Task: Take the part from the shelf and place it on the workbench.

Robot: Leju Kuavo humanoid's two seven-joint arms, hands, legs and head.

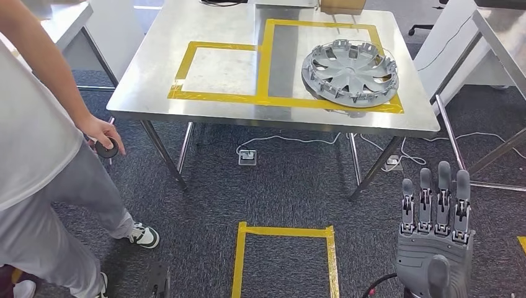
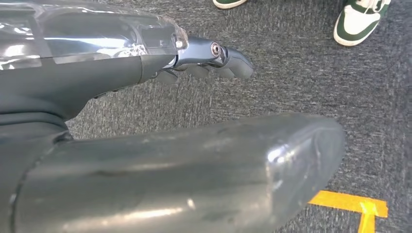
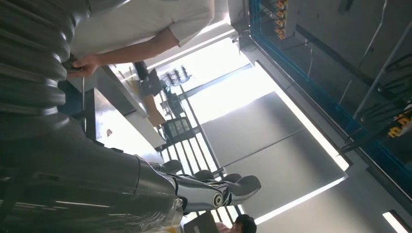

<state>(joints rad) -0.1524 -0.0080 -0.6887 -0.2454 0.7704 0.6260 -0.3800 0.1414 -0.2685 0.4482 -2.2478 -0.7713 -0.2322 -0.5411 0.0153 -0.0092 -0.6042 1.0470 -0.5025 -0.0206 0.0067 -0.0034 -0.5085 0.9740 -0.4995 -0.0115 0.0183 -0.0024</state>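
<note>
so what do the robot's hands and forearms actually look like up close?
Right hand: matte grey moulded palm, thick grey thumb, darker segmented fingers with lighter grey pads; a black cable runs at the wrist. Left hand: glossy silver-grey shell, a round metal pivot pin, dark rounded fingertips. Forearm covers are grey and ribbed.

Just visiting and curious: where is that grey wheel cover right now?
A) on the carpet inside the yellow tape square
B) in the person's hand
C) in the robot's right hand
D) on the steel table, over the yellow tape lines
D: the wheel cover lies on the steel table, overlapping its yellow tape.
</note>
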